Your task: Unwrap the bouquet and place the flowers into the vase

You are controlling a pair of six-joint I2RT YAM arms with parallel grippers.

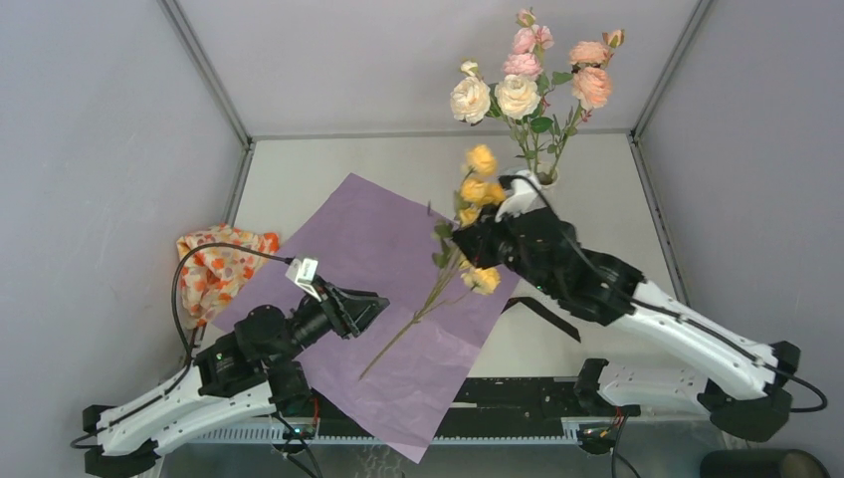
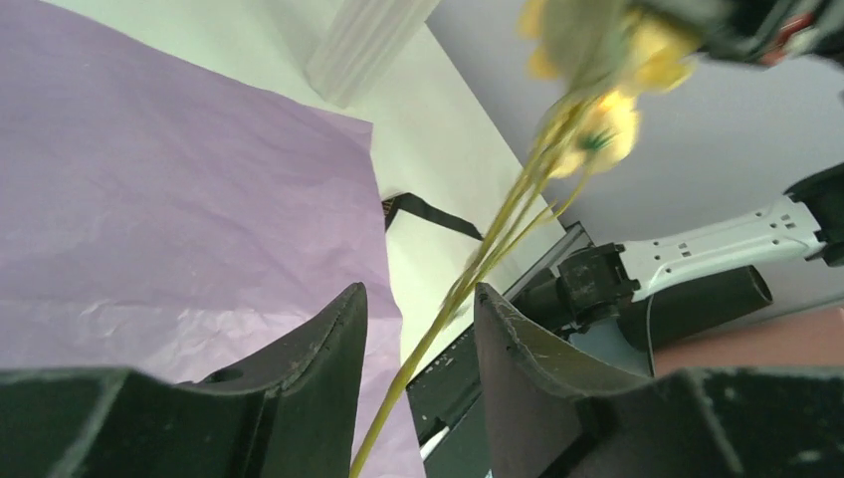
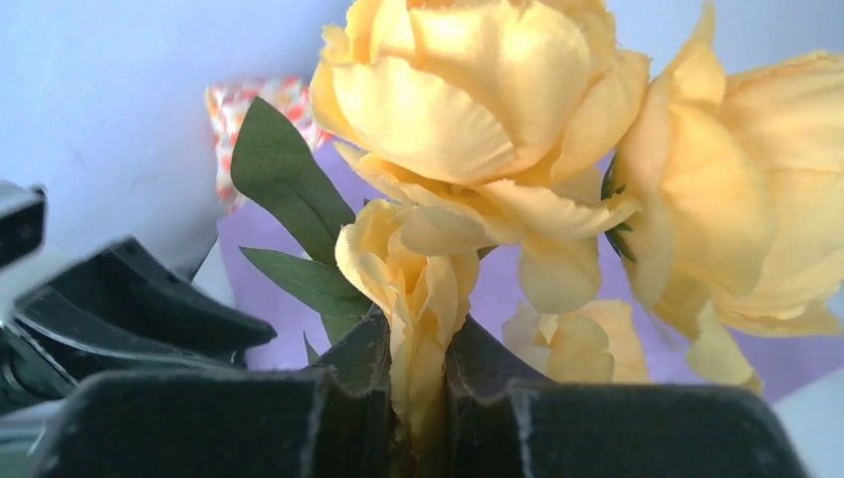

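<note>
My right gripper [image 1: 462, 239] [image 3: 419, 351] is shut on a yellow flower's head [image 3: 423, 299], and it holds the yellow flowers [image 1: 480, 189] up over the table. Their long green stem [image 1: 413, 321] slants down over the lilac paper sheet [image 1: 368, 249], which lies flat. My left gripper [image 1: 376, 305] [image 2: 418, 304] is open, and in its wrist view the stem [image 2: 438, 329] runs through the gap between the fingers without being pinched. Cream and pink flowers [image 1: 518, 80] stand in the white vase [image 1: 548, 179], which my right arm mostly hides. The vase's ribbed base [image 2: 363, 40] shows in the left wrist view.
An orange floral-patterned cloth [image 1: 224, 264] lies bunched at the left wall. A black ribbon [image 1: 542, 314] [image 2: 428, 211] lies on the table right of the paper. Grey walls close in the table on three sides.
</note>
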